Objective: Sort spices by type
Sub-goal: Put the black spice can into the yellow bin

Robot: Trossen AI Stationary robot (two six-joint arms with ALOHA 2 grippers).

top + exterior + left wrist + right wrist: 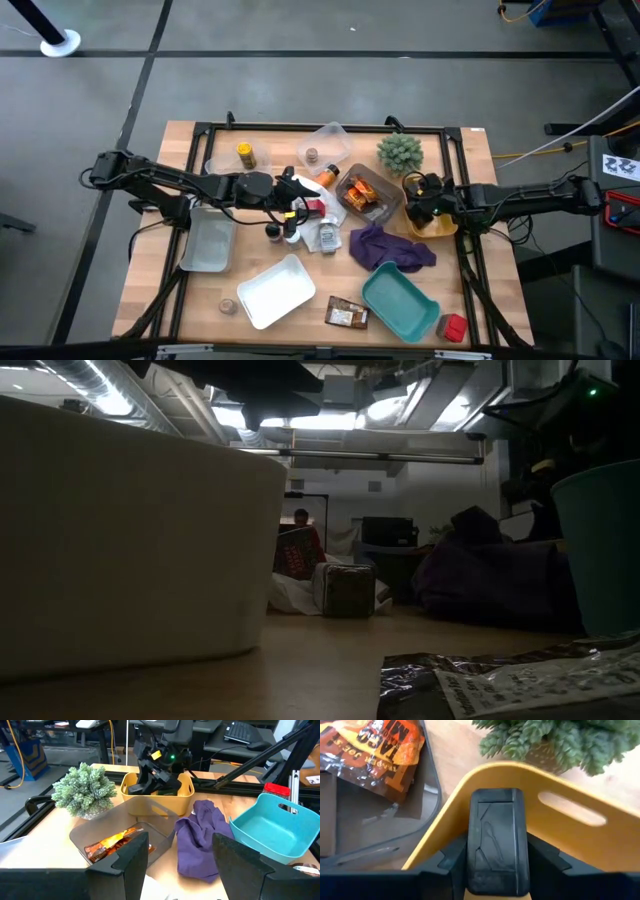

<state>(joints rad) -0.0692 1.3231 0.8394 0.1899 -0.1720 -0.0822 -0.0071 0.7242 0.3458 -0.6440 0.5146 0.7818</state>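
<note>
Although orange packets (361, 196) already lie in the grey tray (384, 188), most sorting remains. Left of that tray, the left gripper (296, 196) hangs open and empty over a huddle of jars and packets (300, 225). To its right, the right gripper (421, 203) reaches into the yellow bin (446, 229) (its fingers are part open). A yellow jar (245, 154) and a red box (454, 326) sit far off.

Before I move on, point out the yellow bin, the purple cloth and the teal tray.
Yellow plastic bin (162, 802), left wrist view, front wall.
Crumpled purple cloth (197, 840), left wrist view, middle fold.
Teal plastic tray (272, 827), left wrist view, inner floor.
</note>
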